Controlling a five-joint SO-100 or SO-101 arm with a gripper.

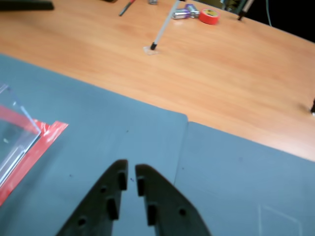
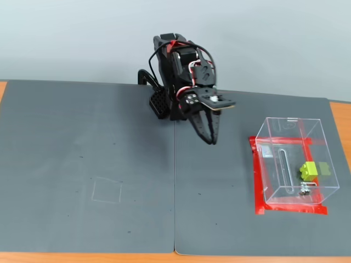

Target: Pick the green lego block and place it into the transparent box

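In the fixed view we see the green lego block (image 2: 310, 170) already lying inside the transparent box (image 2: 274, 164), near the right edge of the bench (image 2: 82, 142). Our hand (image 2: 211, 141) hangs apart from the box, toward the middle of the back edge, its jaws almost closed and holding nothing. We judge the placing is done.

Fixed view: block (image 2: 310, 170) in box (image 2: 296, 161), box on mat (image 2: 109, 164) at right; gripper (image 2: 211, 141) left of box, apart.
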